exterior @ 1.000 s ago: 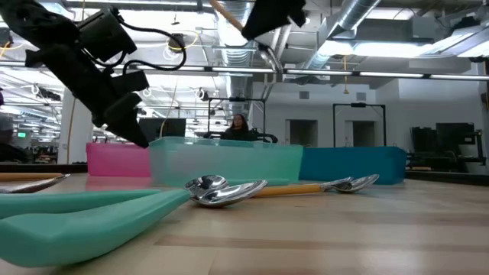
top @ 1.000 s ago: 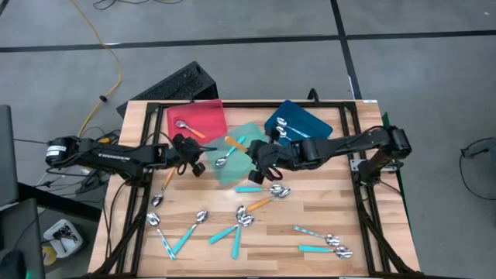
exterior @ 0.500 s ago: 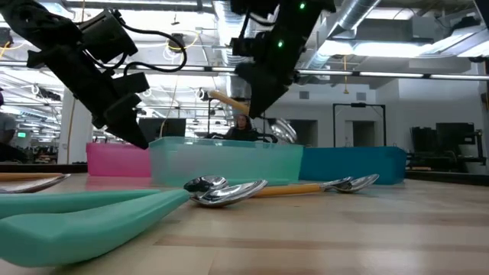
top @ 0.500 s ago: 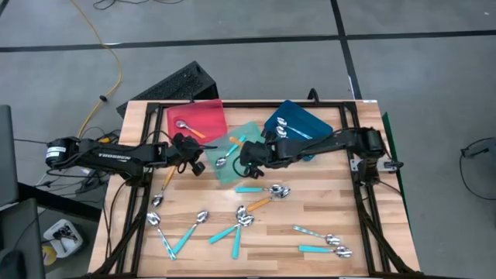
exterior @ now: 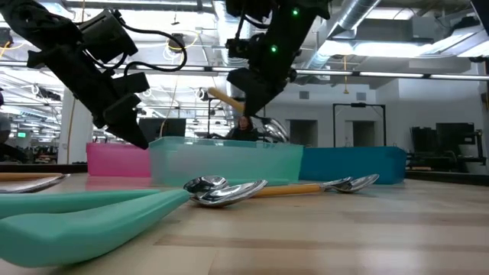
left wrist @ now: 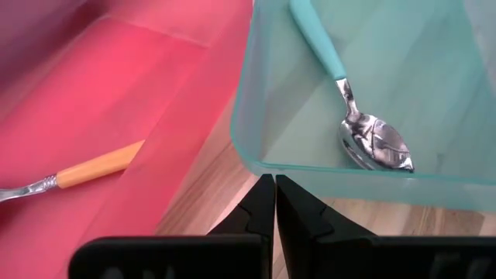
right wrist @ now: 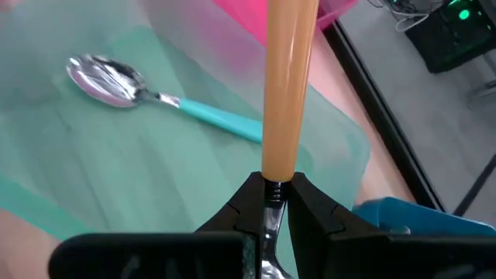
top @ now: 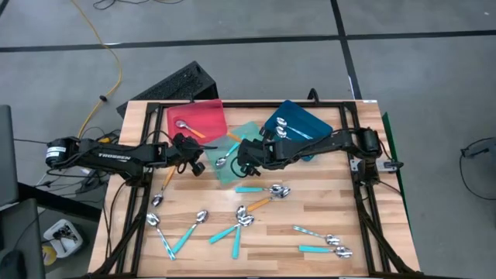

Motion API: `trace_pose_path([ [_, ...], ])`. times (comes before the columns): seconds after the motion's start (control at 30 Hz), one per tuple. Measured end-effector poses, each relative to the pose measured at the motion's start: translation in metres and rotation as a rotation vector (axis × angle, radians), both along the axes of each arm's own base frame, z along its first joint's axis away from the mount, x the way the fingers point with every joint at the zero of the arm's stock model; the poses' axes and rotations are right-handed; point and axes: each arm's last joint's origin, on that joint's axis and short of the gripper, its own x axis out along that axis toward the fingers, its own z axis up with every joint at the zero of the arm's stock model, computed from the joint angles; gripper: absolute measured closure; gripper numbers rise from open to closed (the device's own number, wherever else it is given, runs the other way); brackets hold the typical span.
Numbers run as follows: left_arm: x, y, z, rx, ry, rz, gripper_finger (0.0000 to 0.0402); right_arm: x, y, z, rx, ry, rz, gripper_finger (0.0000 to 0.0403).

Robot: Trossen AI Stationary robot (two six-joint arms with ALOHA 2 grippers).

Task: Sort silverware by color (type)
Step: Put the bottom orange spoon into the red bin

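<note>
My right gripper (top: 242, 153) hovers over the teal tray (top: 249, 130), shut on an orange-handled spoon (exterior: 223, 96) whose handle points toward the red tray (top: 203, 115). My left gripper (top: 194, 164) waits shut and empty at the near corner between the red and teal trays, its fingers (left wrist: 274, 198) before the teal tray's wall. One teal-handled spoon (left wrist: 364, 132) lies flat in the teal tray, an orange-handled one (top: 187, 127) in the red tray, and pale-handled ones (top: 282, 124) in the blue tray (top: 304, 120). Several more spoons lie on the bare wood. My right gripper pinches the orange-handled spoon between its two fingers at the metal neck (right wrist: 272, 191), just below where the orange handle (right wrist: 288, 85) ends. The handle sticks out forward past the fingertips. The spoon is lifted clear above the teal tray, tilted, its bowl (exterior: 276, 130) lower than the handle.
Teal-handled spoons (top: 226, 232), two orange-handled ones (top: 260, 203) and pale-handled ones (top: 324, 239) are scattered over the near half of the wooden table (top: 341, 201). Black frame rails (top: 364, 209) run along the table's sides. A dark speckled box lies beyond the far edge.
My right gripper has carried the orange-handled spoon mostly downward, staying over the teal tray. The spoon has turned from steeply slanted to less steeply slanted. Most of the travel came first; the last half second shows only a small shift.
</note>
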Motion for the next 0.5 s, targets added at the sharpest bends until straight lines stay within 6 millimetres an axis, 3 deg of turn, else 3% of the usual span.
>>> trace_pose_path([
  [0.27,0.000,0.000,0.000,-0.001,0.000,-0.001,0.0401,-0.007,0.003,-0.018,0.034,0.002,-0.040,0.0342],
  [0.5,0.000,0.000,0.000,-0.003,-0.004,-0.002,0.0401,-0.009,0.021,-0.022,0.059,-0.023,-0.036,0.0342],
])
